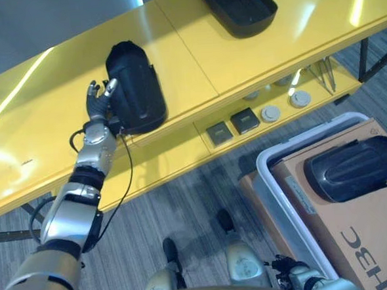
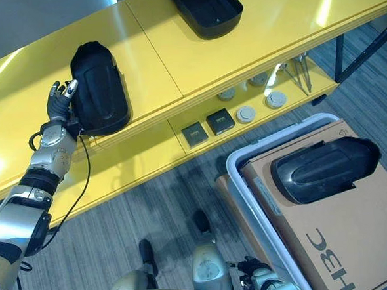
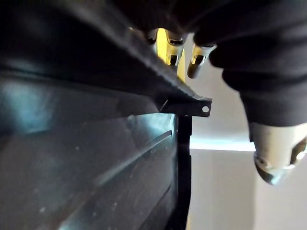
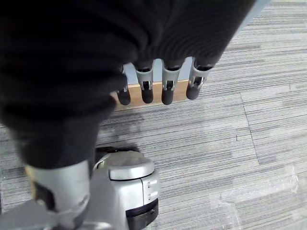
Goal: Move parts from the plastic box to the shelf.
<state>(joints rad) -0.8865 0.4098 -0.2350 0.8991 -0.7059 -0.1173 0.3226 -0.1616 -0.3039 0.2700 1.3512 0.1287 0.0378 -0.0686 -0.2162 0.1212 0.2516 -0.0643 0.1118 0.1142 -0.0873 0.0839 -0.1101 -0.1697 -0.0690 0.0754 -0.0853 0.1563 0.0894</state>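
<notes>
My right hand [image 4: 158,86] hangs low over the grey floor [image 4: 268,158], fingers relaxed and holding nothing. By the plastic box's [image 2: 238,172] near rim, a cardboard carton [image 2: 337,235] carries one black part [image 2: 323,166]. My left hand [image 1: 99,101] is open beside another black part [image 1: 134,86] (fingers spread, not gripping it) at the yellow shelf's [image 1: 41,128] front edge. A third part [image 1: 239,7] sits by the back edge.

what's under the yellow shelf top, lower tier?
On the lower tier: two dark square parts, round grey discs and some metal tools. The top shelf covers the back of that tier, so anything further in is hidden.
</notes>
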